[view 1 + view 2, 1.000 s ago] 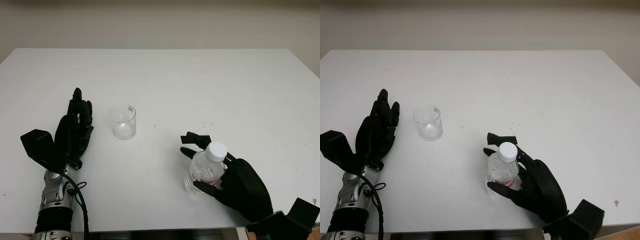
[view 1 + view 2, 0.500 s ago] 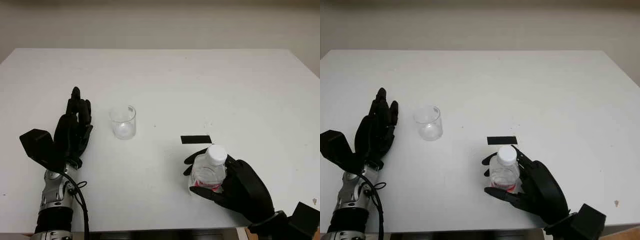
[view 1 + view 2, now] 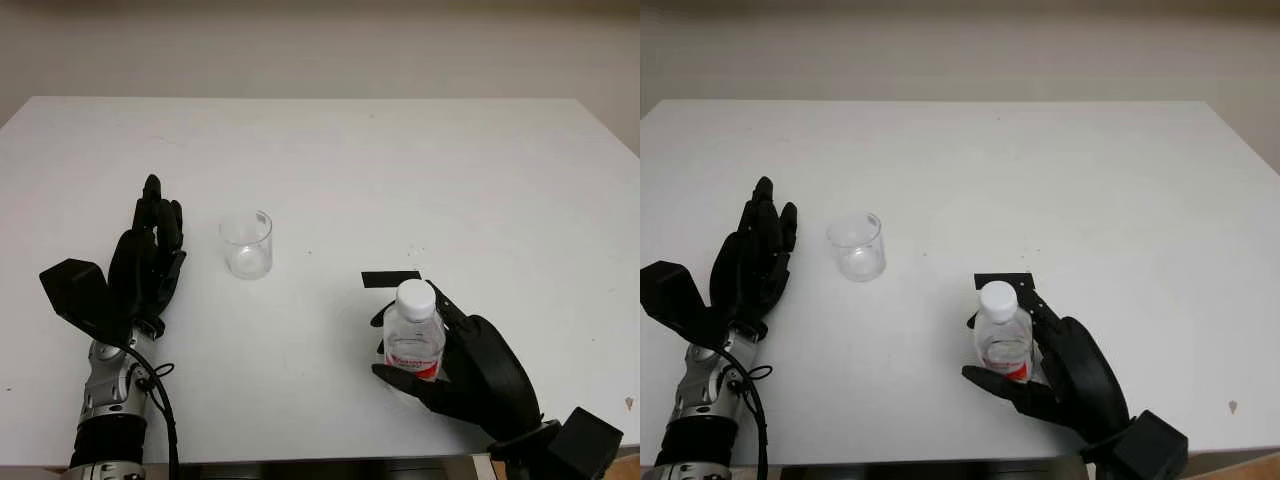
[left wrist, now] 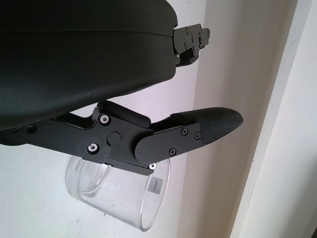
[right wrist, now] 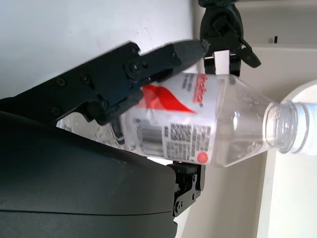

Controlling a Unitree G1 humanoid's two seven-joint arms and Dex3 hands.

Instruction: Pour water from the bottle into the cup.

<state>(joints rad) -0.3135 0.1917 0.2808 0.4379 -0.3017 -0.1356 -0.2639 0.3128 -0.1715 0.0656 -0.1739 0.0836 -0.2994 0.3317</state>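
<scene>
Half-full capped bottle (image 3: 414, 335), empty cup (image 3: 246, 244)

Clear bottle (image 3: 413, 340), white cap, red-and-white label; clear cup (image 3: 246, 245)

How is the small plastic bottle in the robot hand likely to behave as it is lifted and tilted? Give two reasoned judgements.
The bottle looks thin-walled and clear, so it probably dents under a tight squeeze from the right robot hand. It seems only partly filled, so it is likely light, with water shifting when tilted. Its white cap is on, so nothing should spill yet.
</scene>
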